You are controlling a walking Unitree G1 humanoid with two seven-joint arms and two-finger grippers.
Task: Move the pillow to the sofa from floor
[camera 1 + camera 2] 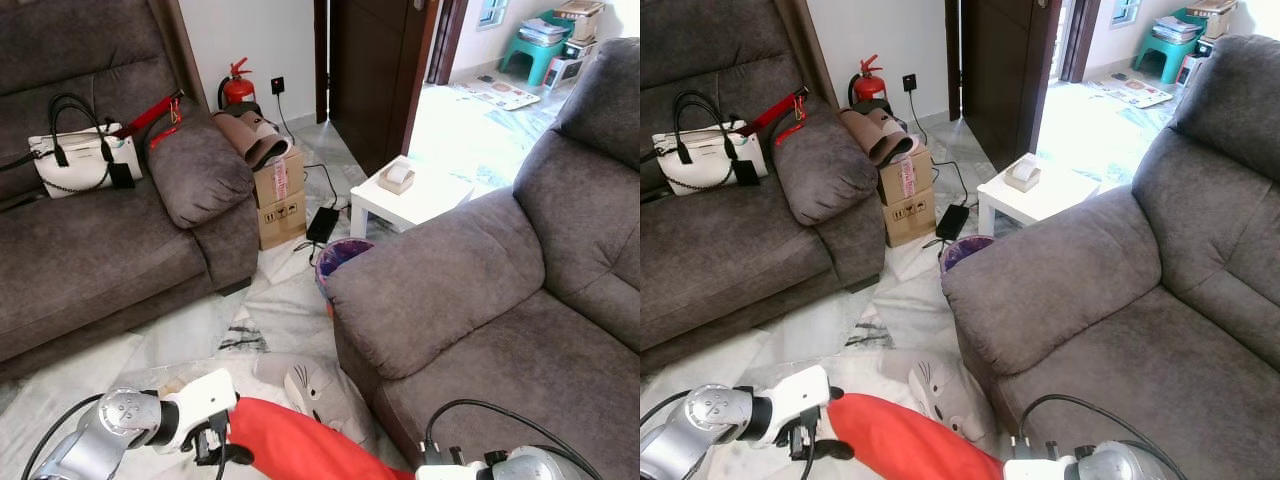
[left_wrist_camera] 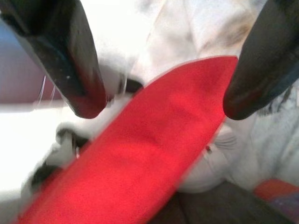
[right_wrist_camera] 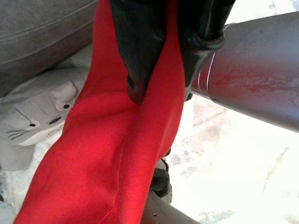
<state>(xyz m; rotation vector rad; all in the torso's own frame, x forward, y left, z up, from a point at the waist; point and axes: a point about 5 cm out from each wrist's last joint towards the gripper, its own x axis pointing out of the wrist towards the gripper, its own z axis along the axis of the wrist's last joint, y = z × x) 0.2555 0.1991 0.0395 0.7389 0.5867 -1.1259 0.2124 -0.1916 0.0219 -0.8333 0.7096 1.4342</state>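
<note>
From my head camera, the red pillow (image 1: 300,445) hangs low before me, between my left gripper (image 1: 215,440) and my right arm. Just beyond it a grey cat plush (image 1: 315,390) lies on the floor against the sofa (image 1: 470,300) on my right.

My left wrist view has my fingers (image 2: 77,70) spread, the pillow's end between them.

In my right wrist view, my right gripper (image 3: 159,88) pinches the red cloth, the plush beside it.

You had grey sofas at the frame's left (image 1: 90,250) and right (image 1: 500,290), pale marble floor (image 1: 270,300) between, a white side table (image 1: 410,195) upper centre, possibly a dark door (image 1: 375,70) behind it.
</note>
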